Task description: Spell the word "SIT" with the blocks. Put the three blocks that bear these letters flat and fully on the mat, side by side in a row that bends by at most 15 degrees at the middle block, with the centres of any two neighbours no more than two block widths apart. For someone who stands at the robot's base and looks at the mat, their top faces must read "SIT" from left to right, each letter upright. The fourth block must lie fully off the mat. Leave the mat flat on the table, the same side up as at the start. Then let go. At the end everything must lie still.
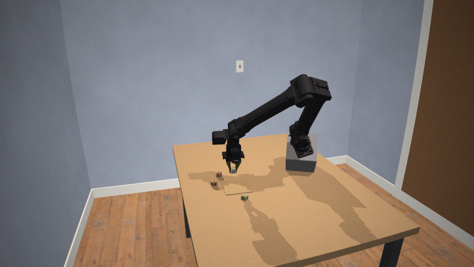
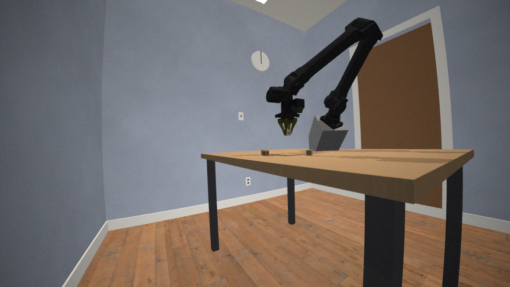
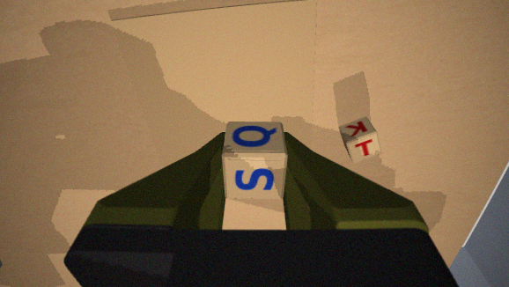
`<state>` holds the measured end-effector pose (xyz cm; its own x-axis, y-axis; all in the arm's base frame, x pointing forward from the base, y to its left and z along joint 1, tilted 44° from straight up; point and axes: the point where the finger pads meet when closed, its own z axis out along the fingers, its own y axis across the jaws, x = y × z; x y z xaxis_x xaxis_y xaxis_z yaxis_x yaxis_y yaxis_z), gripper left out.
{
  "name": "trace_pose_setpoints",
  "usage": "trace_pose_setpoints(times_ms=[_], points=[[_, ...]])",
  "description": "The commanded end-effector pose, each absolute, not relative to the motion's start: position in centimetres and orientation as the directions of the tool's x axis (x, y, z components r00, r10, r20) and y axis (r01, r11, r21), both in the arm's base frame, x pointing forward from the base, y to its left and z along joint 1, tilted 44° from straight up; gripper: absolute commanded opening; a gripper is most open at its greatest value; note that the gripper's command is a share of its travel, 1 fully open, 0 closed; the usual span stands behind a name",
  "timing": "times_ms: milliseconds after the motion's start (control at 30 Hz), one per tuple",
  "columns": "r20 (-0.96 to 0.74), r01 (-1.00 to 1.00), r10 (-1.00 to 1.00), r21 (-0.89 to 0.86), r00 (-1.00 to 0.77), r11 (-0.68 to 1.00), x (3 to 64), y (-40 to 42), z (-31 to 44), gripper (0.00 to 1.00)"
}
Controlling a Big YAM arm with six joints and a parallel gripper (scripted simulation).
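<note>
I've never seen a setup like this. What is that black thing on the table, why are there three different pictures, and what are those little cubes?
The black thing is a robot arm bolted to a grey base on a wooden table. Two pictures come from cameras in the room, one high and one near table height. The third comes from a camera on the arm's wrist, looking down past its gripper. The gripper's two green fingers are shut on a lettered block showing a blue S and Q, lifted above the table. Three more blocks rest on the table: one with a red T and K, another with red markings, and one with green markings. The thin flat sheet is a mat.
</note>
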<state>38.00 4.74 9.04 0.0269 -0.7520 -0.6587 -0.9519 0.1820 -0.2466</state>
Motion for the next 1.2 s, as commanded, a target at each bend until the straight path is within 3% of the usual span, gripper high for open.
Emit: trace_pose_setpoints(times_ms=[0,133,333,733,967,1167], points=[[-0.642,-0.939,-0.762,-0.305,0.081,0.157,38.8,3.2,11.5,0.20],[-0.656,-0.961,-0.753,-0.241,0.058,0.136,37.1,4.4,9.3,0.20],[-0.641,-0.944,-0.762,-0.302,0.095,0.136,38.7,3.9,11.1,0.20],[-0.665,-0.949,-0.747,-0.245,0.014,0.200,38.3,4.1,11.1,0.20],[-0.701,-0.926,-0.676,-0.059,-0.227,0.372,37.2,4.5,10.4,0.20],[-0.681,-0.792,-0.507,0.182,-0.529,0.583,37.1,4.7,10.5,0.20]])
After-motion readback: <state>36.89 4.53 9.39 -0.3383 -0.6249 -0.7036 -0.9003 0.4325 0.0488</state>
